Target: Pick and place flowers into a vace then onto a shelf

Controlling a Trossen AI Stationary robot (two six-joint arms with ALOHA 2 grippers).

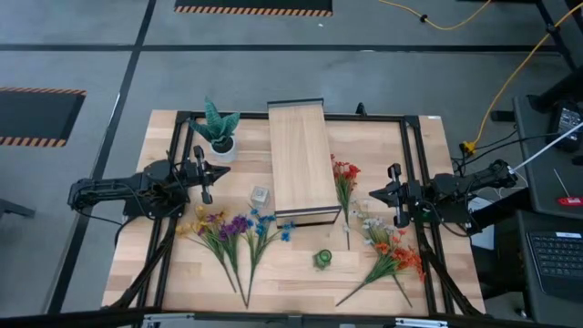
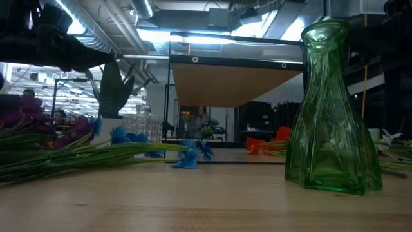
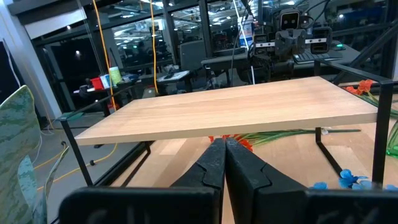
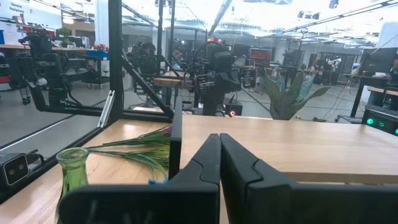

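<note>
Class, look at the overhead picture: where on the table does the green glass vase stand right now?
In the high view the green vase stands upright near the table's front edge, just in front of the shelf, between the purple-blue flowers and the red-orange flowers.

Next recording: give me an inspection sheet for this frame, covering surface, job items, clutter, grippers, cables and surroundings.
Surface: pale wooden tabletop inside a black metal frame.
Job items: long pale plank shelf at centre; purple, yellow and blue flower bunches lying flat on the left arm's side; red-orange and white flower bunches lying flat on the right arm's side; green glass vase upright and empty; small clear glass vase beside the shelf.
Clutter: spiky green plant in a white pot.
Grippers: left gripper shut, empty, facing the shelf; right gripper shut, empty, facing the shelf.
Cables: yellow cable across the floor.
Surroundings: grey floor with striped hazard marks; keyboard at the right.
</note>
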